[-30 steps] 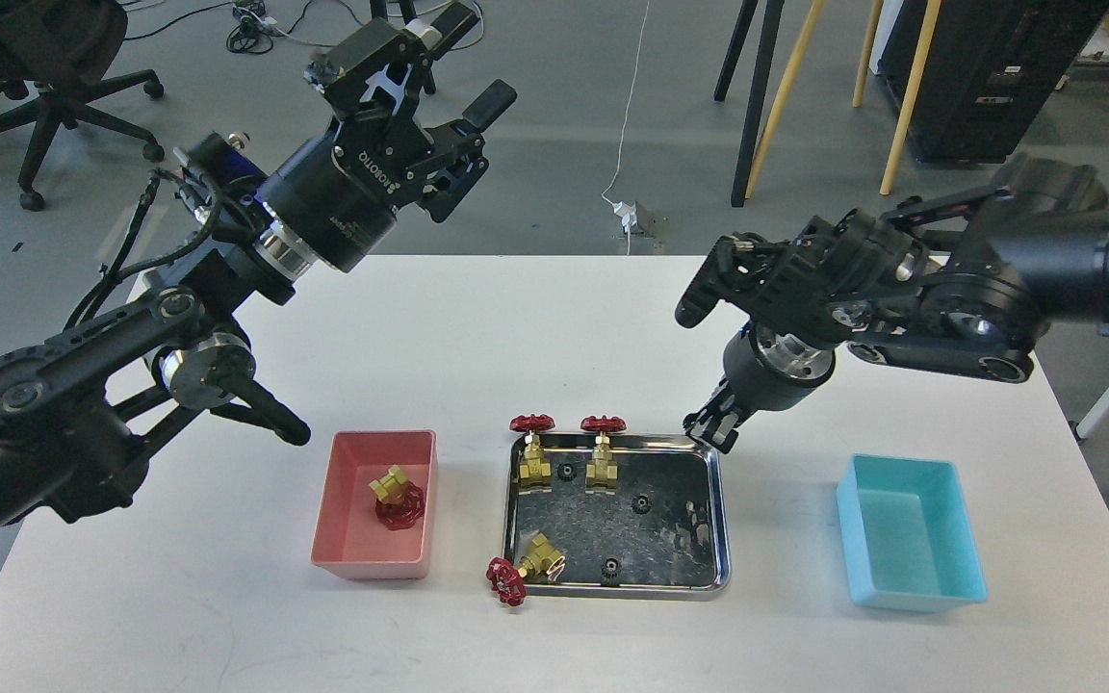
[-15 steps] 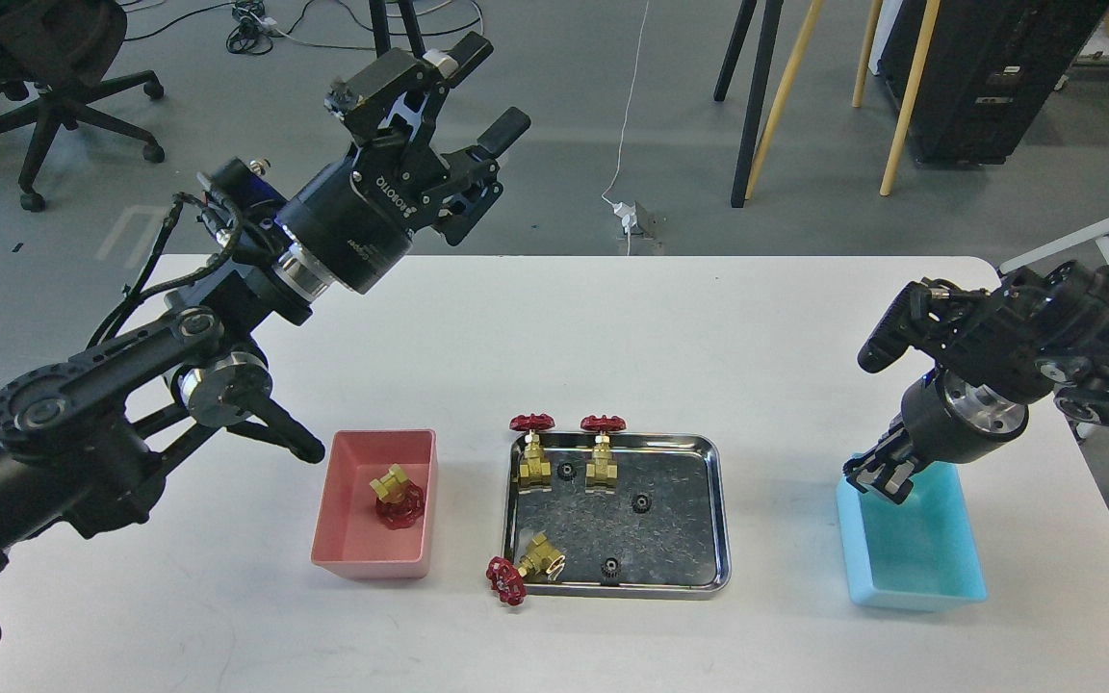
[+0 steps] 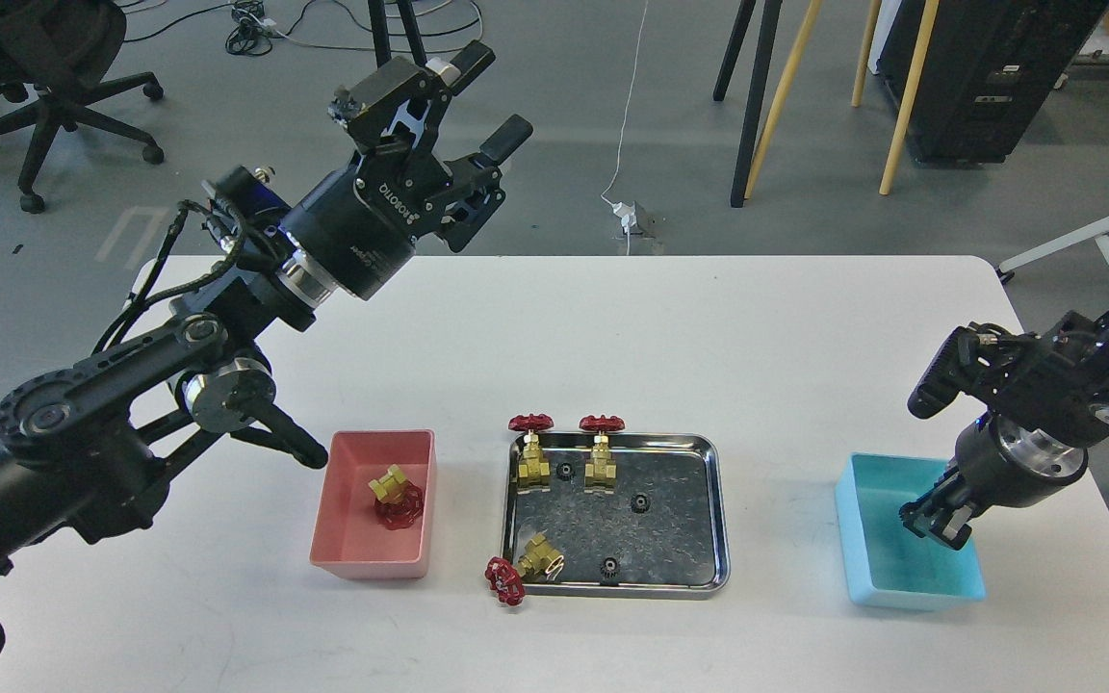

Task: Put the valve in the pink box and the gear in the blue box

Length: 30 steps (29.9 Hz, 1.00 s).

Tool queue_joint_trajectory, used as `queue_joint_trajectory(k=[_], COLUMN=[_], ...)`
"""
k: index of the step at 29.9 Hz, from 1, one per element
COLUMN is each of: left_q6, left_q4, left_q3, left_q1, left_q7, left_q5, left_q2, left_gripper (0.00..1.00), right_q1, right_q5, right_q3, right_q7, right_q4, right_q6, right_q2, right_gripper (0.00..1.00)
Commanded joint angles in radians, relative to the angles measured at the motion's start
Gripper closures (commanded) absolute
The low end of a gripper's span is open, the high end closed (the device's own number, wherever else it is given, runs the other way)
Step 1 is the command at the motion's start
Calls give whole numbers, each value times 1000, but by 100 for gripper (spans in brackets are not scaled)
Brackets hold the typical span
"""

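Gear: not discernible; presumably in right claw, fingers drawn together over blue box, contents untellable. Valve: in pink box. Left claw: released, raised. Risk: tiny gear bouncing onto worktop.

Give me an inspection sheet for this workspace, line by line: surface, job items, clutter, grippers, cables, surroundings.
Surface: white table, steel tray in the middle.
Job's things: one valve lies in the pink box; three valves and three gears at the tray; blue box at the right, contents hidden by the gripper.
Clutter: nothing seen.
Grippers: left gripper raised beyond the table's far edge, open; right gripper over the blue box, fingers too dark to tell.
Cables: white cord and plug on the floor.
Surroundings: office chair, stand legs.
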Motion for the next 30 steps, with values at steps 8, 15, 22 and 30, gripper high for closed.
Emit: queue_joint_trajectory(k=[8, 15, 22, 30], left_q6=[0, 0, -2, -121], left_q4=[3, 5, 67, 305], left_q3=[2, 2, 6, 2], left_q1=[0, -1, -12, -40], left_q7=[0, 0, 0, 0], left_q5=[1, 1, 0, -6], left_q2=[0, 5, 17, 9], left_gripper=[30, 30, 30, 29], right_q1=[-32, -46, -62, -238], right_q5=[14, 37, 256, 871], right_q3=[87, 139, 396, 691], right_q7=[-4, -4, -1, -1], right_q4=[-12, -16, -71, -380], right_q6=[0, 0, 0, -278], right_q2=[-44, -75, -129, -17], right_gripper=[44, 38, 36, 32])
